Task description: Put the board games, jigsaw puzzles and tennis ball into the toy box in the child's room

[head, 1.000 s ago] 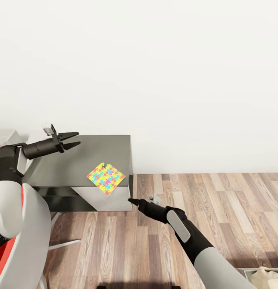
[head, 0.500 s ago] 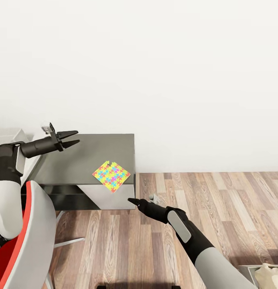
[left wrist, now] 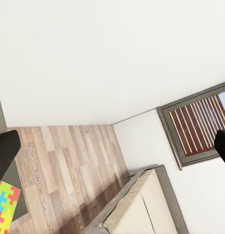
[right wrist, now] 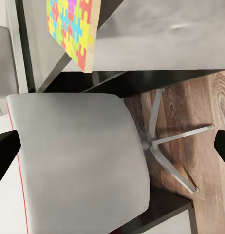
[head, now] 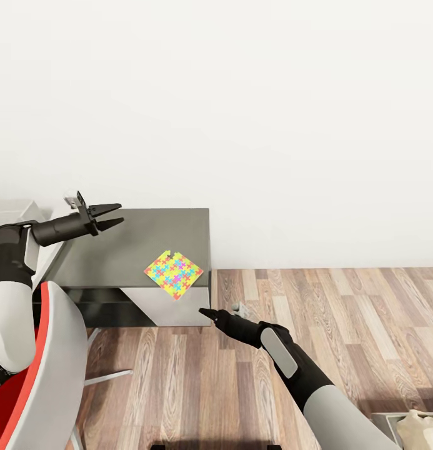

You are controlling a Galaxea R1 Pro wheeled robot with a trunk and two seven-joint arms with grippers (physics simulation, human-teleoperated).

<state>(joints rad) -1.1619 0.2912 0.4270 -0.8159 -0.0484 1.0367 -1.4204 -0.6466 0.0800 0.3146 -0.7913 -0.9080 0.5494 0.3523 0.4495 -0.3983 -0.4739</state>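
Seen along the two dark fingertips (right wrist: 5, 151), set wide apart at opposite edges of the frame. Between the fingertips: grey chair back (right wrist: 76, 161) with thin red edging, mounted on a chrome star base (right wrist: 166, 141) standing on wood-plank floor (right wrist: 205, 97). Beyond the chair, ahead of the fingers: dark grey desk top (right wrist: 156, 34). Flat on that top: one jigsaw puzzle (right wrist: 73, 27), a thick board of interlocking yellow, pink, blue and green pieces, one corner at the desk's front edge. Nothing held between the fingers.
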